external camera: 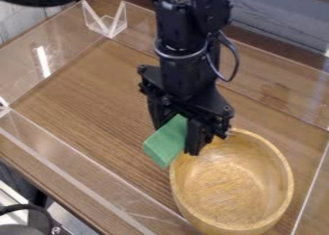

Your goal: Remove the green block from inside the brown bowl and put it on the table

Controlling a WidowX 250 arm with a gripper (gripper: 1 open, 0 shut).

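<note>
The green block (166,144) hangs tilted between the fingers of my black gripper (183,135), just outside the left rim of the brown bowl (236,184). The gripper points straight down and is shut on the block's upper part. The block's lower corner is well above the table (90,94). The bowl is light tan wood and sits at the front right with nothing in it. The gripper's right finger stands over the bowl's back-left rim.
Clear plastic walls (52,46) edge the tabletop at the back left and along the front. A clear angled stand (106,20) sits at the back. Open wood surface lies to the left of and behind the arm.
</note>
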